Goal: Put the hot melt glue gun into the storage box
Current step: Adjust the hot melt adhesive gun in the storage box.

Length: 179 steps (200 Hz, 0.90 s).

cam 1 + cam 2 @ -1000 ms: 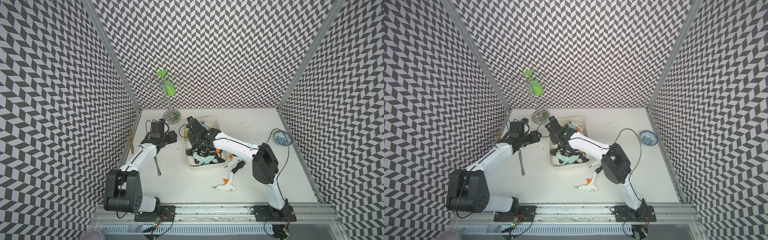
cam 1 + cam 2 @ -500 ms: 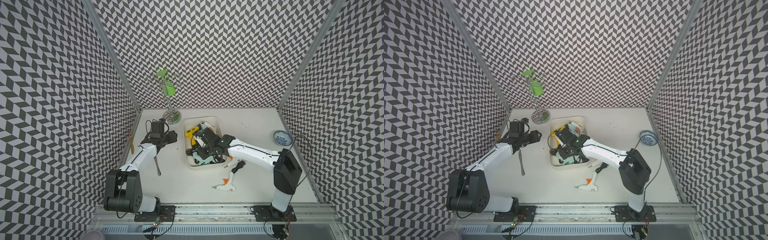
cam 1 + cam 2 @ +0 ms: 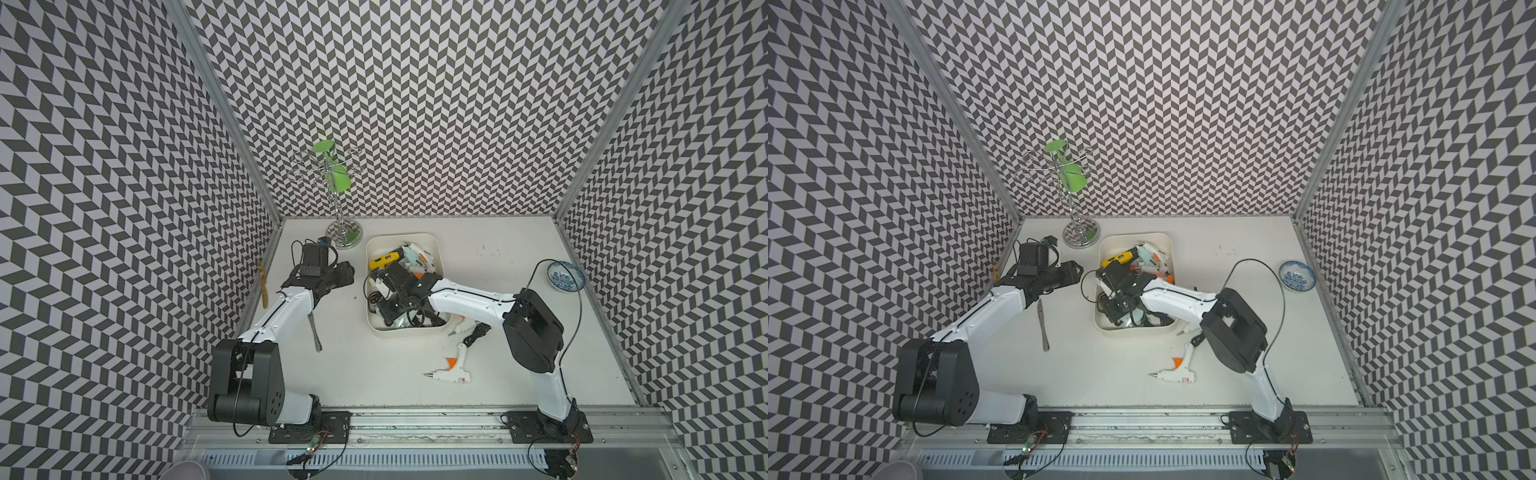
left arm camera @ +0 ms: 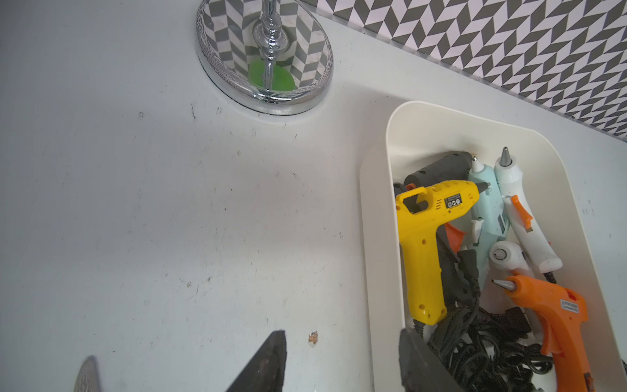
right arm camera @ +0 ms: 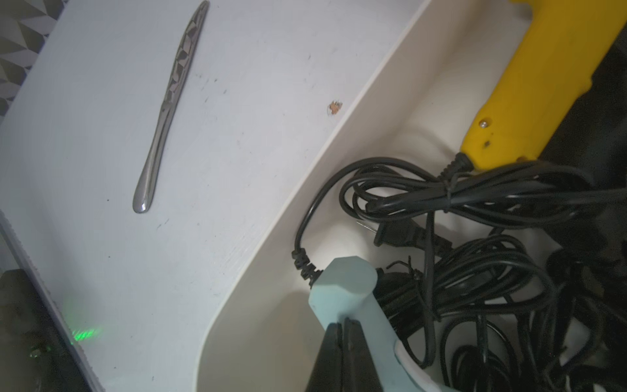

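Your white glue gun [image 3: 451,374] lies on the table [image 3: 374,374] at lower centre in a top view, outside the storage box [image 3: 399,336]; your right gripper [image 5: 345,325], jaws together, hangs over a pale-blue glue gun [image 5: 342,281] inside it; left gripper [image 4: 341,339], jaws apart

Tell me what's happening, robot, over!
Left gripper open, empty, beside box. Right gripper shut, empty, over box. White glue gun on table, outside box. Tangled cords fill box's near end.
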Motion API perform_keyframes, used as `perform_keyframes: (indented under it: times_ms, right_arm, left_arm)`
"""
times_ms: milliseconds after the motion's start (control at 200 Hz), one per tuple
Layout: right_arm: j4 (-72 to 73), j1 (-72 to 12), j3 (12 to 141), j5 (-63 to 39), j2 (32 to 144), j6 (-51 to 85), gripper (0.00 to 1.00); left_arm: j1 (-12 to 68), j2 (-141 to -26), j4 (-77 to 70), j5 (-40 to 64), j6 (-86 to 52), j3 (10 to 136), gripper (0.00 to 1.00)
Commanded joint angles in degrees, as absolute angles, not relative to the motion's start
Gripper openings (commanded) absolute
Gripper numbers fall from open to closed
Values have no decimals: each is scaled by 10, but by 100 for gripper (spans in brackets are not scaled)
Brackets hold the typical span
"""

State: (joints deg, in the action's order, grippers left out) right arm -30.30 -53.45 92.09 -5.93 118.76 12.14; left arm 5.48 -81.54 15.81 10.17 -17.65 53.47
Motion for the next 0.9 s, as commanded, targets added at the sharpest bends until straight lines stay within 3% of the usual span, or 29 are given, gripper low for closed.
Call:
perform_keyframes:
  times_ms: [0, 60, 140, 225, 405, 631, 731, 891]
  right_arm:
    - [-298, -536, 908, -34, 1224, 134, 7]
    - [-294, -535, 902, -30, 1217, 134, 10]
    - [-294, -533, 901, -17, 1196, 137, 21]
    - [-294, -533, 902, 6, 1156, 144, 43]
    - [-319, -523, 918, 46, 1073, 148, 69]
    - [-354, -465, 879, 83, 974, 161, 75]
    - [-367, -402, 804, 128, 920, 197, 84]
    - [-353, -278, 671, 85, 878, 189, 86]
  left_arm:
    - [51, -823, 149, 104, -173, 535, 57]
    - [52, -825, 148, 104, -173, 534, 57]
    - [51, -826, 148, 105, -173, 534, 57]
    - [52, -825, 148, 107, -173, 534, 57]
    - [60, -824, 146, 107, -170, 534, 57]
    - [79, -814, 149, 89, -163, 533, 58]
    - [88, -812, 149, 86, -161, 534, 58]
    - [96, -815, 150, 85, -159, 536, 58]
